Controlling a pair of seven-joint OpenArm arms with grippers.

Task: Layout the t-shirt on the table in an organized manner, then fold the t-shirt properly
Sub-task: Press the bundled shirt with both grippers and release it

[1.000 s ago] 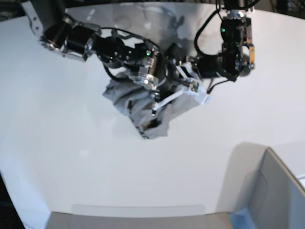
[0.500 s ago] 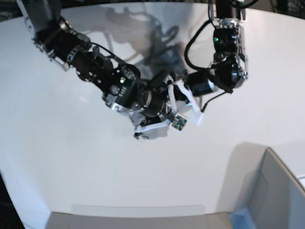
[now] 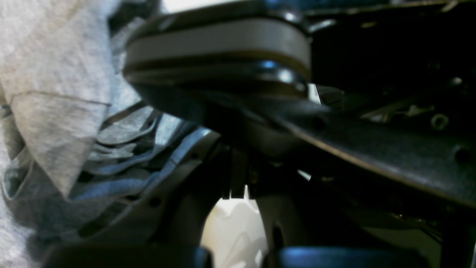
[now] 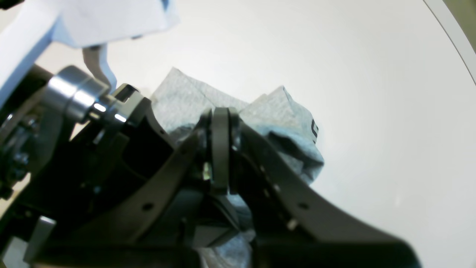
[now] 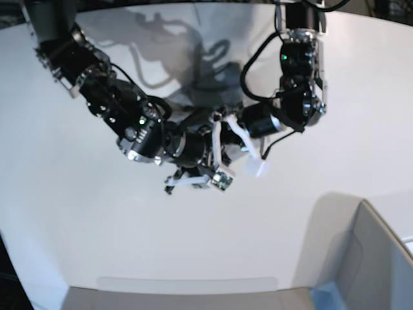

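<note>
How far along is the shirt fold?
Nothing is laid out or folded yet: the t-shirt is still a crumpled heap on the table. In hand: the right tool is shut on cloth. Both arms crowd over it. Spreading flat and folding remain.

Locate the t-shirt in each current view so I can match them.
Base: hidden behind both arms; not visible.
Left wrist: t-shirt bunched along the left edge.
Right wrist: grey folds at centre, behind the shut right gripper.
Shared landmark: the white table.

grey box-like bin [image 5: 377, 258], lower right corner, open top
</note>
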